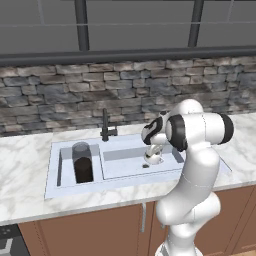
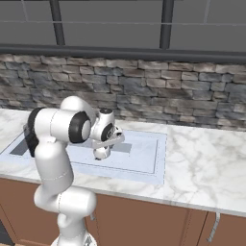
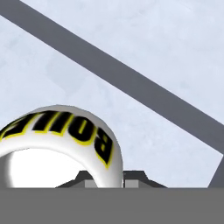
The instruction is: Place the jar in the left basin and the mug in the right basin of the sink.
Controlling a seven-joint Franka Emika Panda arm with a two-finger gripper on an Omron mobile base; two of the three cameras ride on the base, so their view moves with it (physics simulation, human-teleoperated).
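Note:
The tall dark jar (image 1: 82, 163) stands upright in the narrow left basin (image 1: 67, 167) of the sink (image 1: 55, 187). The squat white mug (image 1: 152, 159) is low inside the wide right basin (image 1: 125, 161), beside the round drain hole (image 1: 145, 165). My gripper (image 1: 152, 151) reaches down from above and is shut on the mug's rim. In the hand view the mug (image 3: 57, 140), with black and yellow letters, lies close, its wall between my gripper's (image 3: 108, 177) two tips over the pale basin floor (image 3: 153, 52). From the right, the gripper (image 2: 102, 148) holds the mug (image 2: 101, 154).
A thin dark faucet (image 1: 106, 127) rises at the sink's rear edge between the basins. Marble counter (image 2: 206, 158) stretches to the right of the sink, and a stone wall (image 1: 60, 95) runs behind it. My own arm's elbow (image 1: 200, 130) hangs over the sink's front right.

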